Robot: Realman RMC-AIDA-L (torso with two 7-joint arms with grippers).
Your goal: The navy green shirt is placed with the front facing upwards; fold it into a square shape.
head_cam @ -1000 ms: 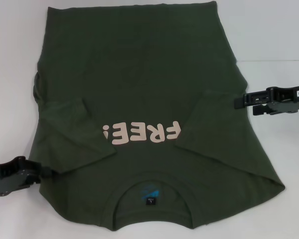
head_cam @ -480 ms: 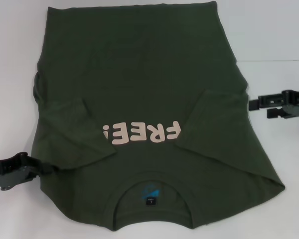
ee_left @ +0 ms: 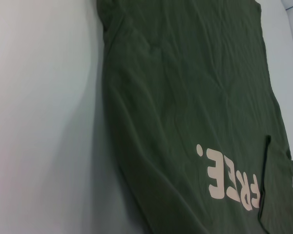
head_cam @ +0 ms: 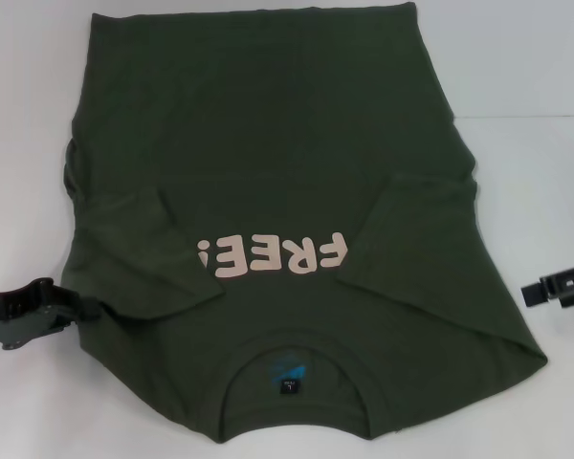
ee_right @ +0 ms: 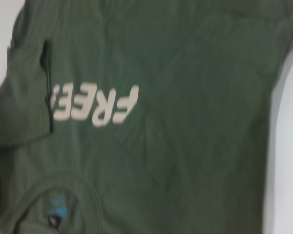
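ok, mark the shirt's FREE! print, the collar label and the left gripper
FREE! print point(head_cam: 273, 255): head view, middle of the lettering.
collar label point(head_cam: 289, 375): head view, blue mark inside the collar.
left gripper point(head_cam: 84, 308): head view, tip at the shirt's edge.

My left claw point(head_cam: 77, 311) meets the dark green shirt point(head_cam: 277, 163)'s edge; arm cut by the frame, finger gap unreadable. My right claw point(head_cam: 534, 293) barely enters the frame, its fingers too dark to judge. Collar label point(head_cam: 289, 375) print too small. Both sleeves folded inward, covering the print's point(head_cam: 273, 256) ends. Neither wrist view shows fingers.
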